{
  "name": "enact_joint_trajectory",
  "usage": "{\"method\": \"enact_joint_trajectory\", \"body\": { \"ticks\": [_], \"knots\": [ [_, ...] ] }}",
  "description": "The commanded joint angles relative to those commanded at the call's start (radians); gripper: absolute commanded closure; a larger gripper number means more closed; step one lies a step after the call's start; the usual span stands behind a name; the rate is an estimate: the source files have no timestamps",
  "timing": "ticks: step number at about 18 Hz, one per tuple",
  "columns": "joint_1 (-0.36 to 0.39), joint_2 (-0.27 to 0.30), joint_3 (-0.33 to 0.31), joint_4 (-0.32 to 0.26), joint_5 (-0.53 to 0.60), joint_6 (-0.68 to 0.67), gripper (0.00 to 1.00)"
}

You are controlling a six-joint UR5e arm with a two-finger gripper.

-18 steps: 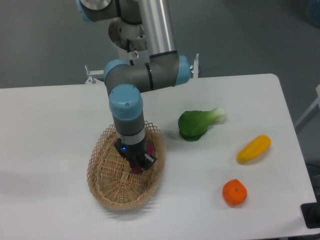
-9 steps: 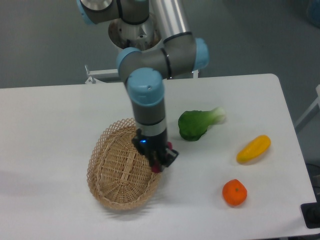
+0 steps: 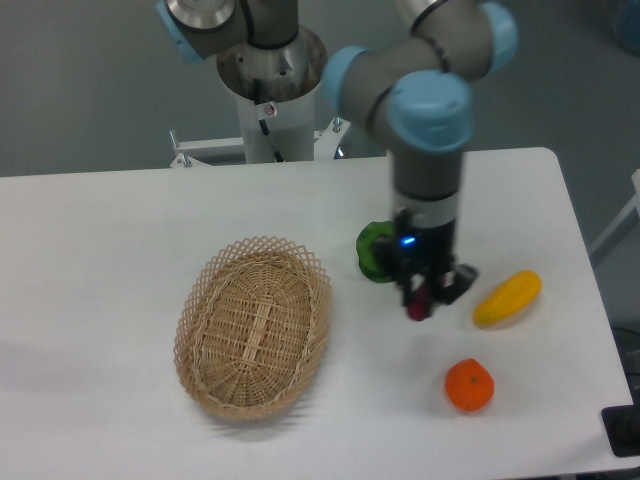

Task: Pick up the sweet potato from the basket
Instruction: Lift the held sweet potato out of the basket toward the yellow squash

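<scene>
The hand (image 3: 424, 297), right of centre, grips the sweet potato (image 3: 417, 303) above the table (image 3: 120, 240), well clear of the basket (image 3: 253, 326). Pickup looks done; next, a steady hold.

A green leafy vegetable (image 3: 374, 252) lies on the white tabletop (image 3: 120, 240) just behind and left of the hand (image 3: 428, 297), partly hidden. A yellow vegetable (image 3: 508, 298) rests near the hand's right; an orange fruit (image 3: 469, 386) sits below it.
</scene>
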Motion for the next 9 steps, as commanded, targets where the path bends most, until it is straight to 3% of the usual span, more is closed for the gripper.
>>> {"method": "enact_joint_trajectory", "body": {
  "ticks": [4, 9],
  "knots": [
    [0.068, 0.000, 0.006, -0.046, 0.002, 0.138, 0.74],
    [0.082, -0.011, 0.015, -0.043, 0.006, 0.151, 0.74]
  ]
}}
